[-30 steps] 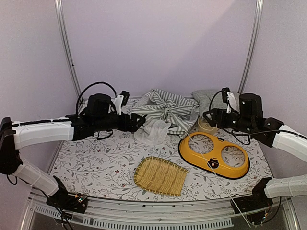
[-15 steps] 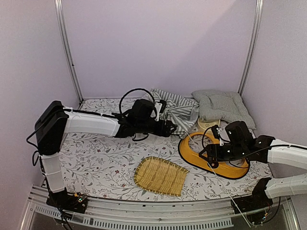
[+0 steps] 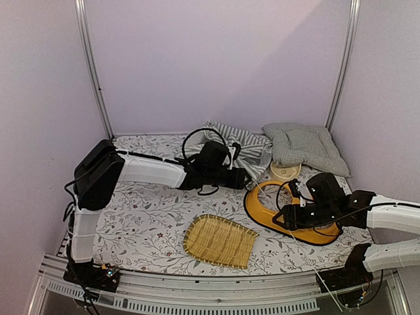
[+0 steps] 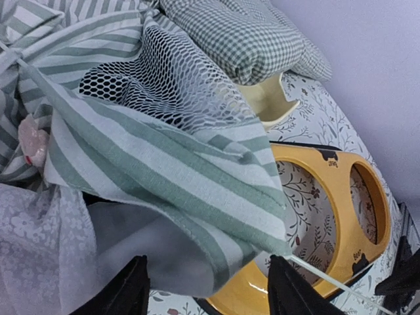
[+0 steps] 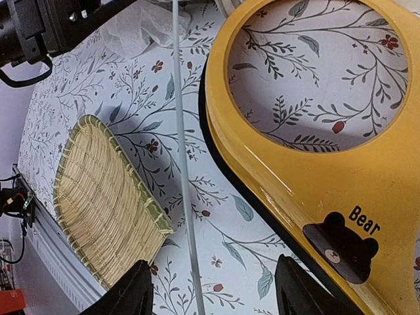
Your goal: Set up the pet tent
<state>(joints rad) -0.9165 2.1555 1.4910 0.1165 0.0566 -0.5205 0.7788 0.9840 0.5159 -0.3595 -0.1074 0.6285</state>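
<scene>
- Currently early in setup: the pet tent (image 3: pixel 239 146) lies collapsed in a heap at the back middle of the table (image 3: pixel 144 216), just beside the gingham cushion (image 3: pixel 303 147).
- Left gripper (image 4: pixel 207 275) is at the tent's front hem. Fingers are apart, with a fold of striped fabric hanging between them; it doesn't look pinched.
- Right gripper (image 5: pixel 213 269) is low by the yellow bowl stand (image 5: pixel 308 184). Fingers are wide, and the thin white pole (image 5: pixel 182 164) runs between them unclamped.
- My read: this is the grab step. Next, both need to close, one on fabric and one on the pole, then lift and spread. The pole is thin and could slip.
- Containers: the stand's two rings hold no bowls, and the tablecloth shows through. The bamboo tray (image 3: pixel 220 241) holds nothing. Contents of the cream bowl (image 3: pixel 285 172) by the cushion: none.
</scene>
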